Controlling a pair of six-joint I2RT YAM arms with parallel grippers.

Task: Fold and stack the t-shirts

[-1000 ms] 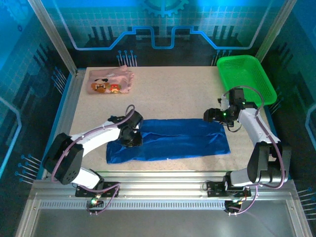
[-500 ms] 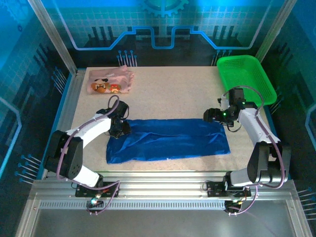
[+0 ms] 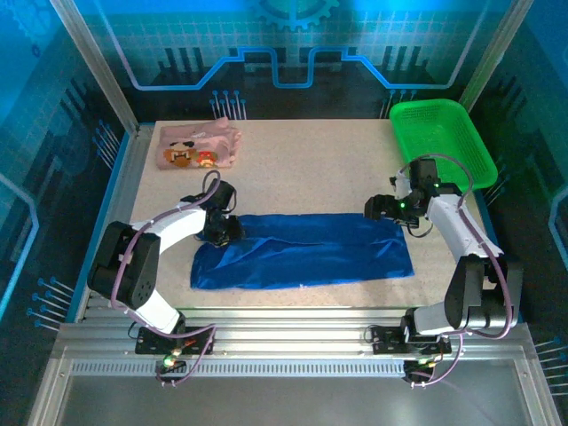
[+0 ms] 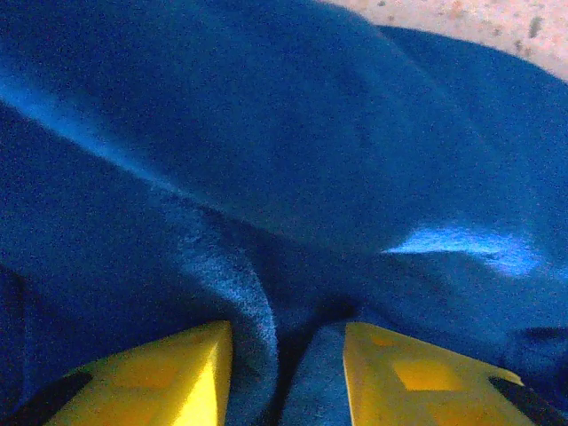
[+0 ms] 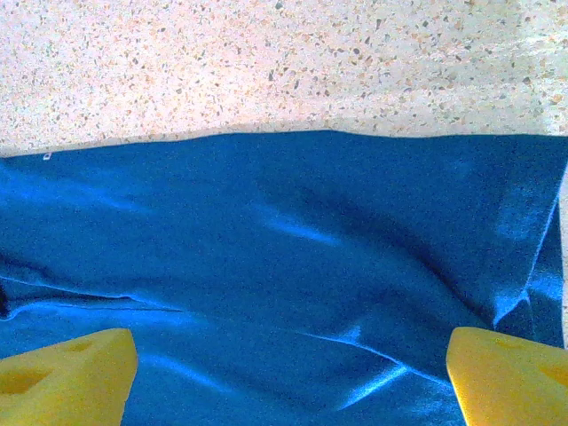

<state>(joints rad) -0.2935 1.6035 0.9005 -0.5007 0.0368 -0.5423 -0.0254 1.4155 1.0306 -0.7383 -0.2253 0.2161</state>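
The blue t-shirt (image 3: 311, 248) lies folded into a long, narrow band on the near half of the tabletop (image 3: 311, 169). Its long axis runs left to right, roughly parallel to the near edge. The left end sits slightly nearer the arm bases and is wider than the right end. The pink t-shirt (image 3: 197, 146) lies well apart from it in the far left corner, a small rumpled bundle with its cartoon faces turned up. Its longer side also runs left to right. A green basket (image 3: 441, 133) stands at the far right corner.

The left end effector (image 3: 222, 229) is down on the far left corner of the blue band. In the left wrist view its yellow fingers (image 4: 177, 373) stand at a narrow gap, pressed into the cloth, with a ridge of blue fabric bulging up between them. Whether they actually clamp that ridge cannot be told.

The right end effector (image 3: 377, 209) sits over the far right end of the band. Its fingers (image 5: 67, 373) are spread wide, with flat blue cloth showing between them, and it holds nothing.
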